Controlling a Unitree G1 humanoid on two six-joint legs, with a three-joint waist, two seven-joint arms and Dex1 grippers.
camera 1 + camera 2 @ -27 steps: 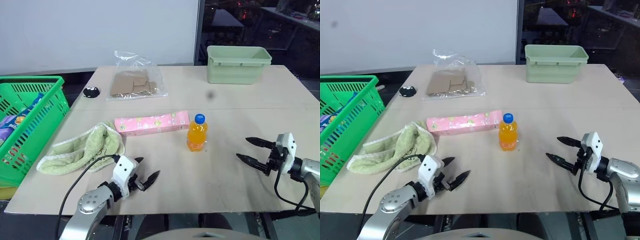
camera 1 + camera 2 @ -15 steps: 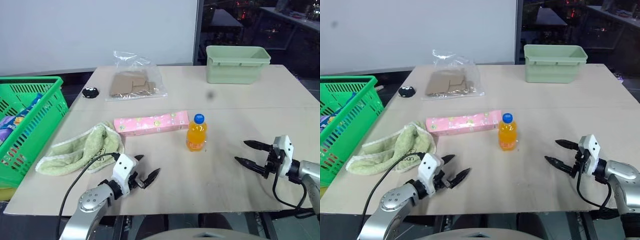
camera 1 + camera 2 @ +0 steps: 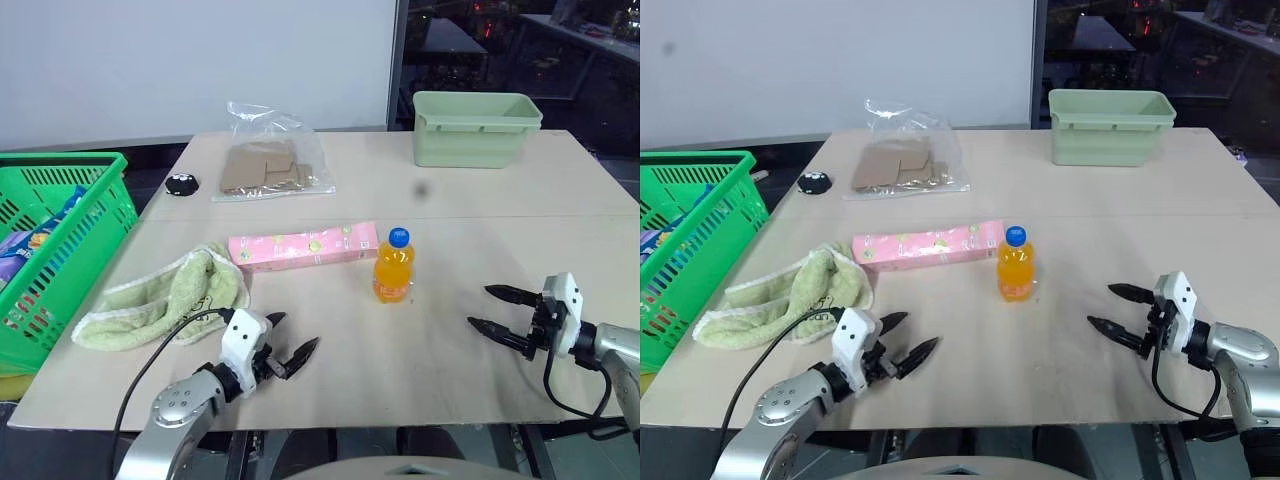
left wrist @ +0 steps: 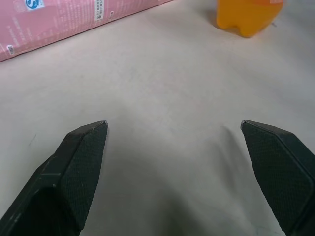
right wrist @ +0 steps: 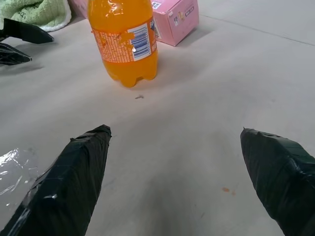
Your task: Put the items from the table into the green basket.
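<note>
The right gripper (image 3: pixel 1124 310) stands wide open and empty, low over the table (image 3: pixel 480 190), and it points at the orange drink bottle (image 3: pixel 393 266), which stands upright some way in front of its fingertips. The left gripper (image 3: pixel 291 347) is also wide open and empty, on the near left side of the bottle. The pink box (image 3: pixel 303 246) lies just beside the bottle, the green towel (image 3: pixel 165 297) to the left of the box, the clear bag of card pieces (image 3: pixel 266 165) far behind. The green basket (image 3: pixel 60 240) is well apart, past the towel. To grasp well, I think the right gripper should advance level and close around the bottle's middle, without pushing it over.
</note>
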